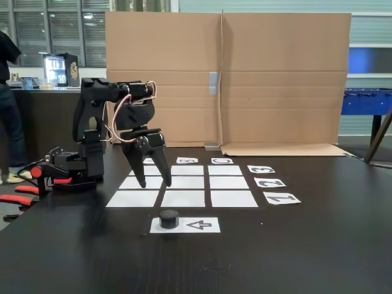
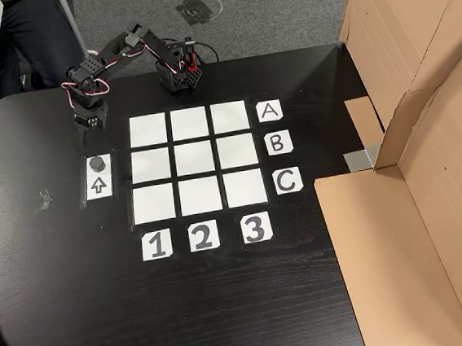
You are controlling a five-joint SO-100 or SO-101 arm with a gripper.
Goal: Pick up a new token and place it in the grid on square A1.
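With its gripper [image 1: 154,182] open and empty above the bench [image 1: 306,245], the arm is reaching for the token [image 1: 169,218], which lies toward 5 o'clock in the fixed view and calls for a descent.

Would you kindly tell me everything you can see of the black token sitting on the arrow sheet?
The token is a small black round puck, a short cylinder with a flat top, matte and dark all over. It stands upright on the end of the arrow sheet that lies beyond the arrow's tip, so the arrow points toward it. It sits just outside the grid, beside the column marked 1. The gripper hangs open above the bench beside the grid, clear of it.
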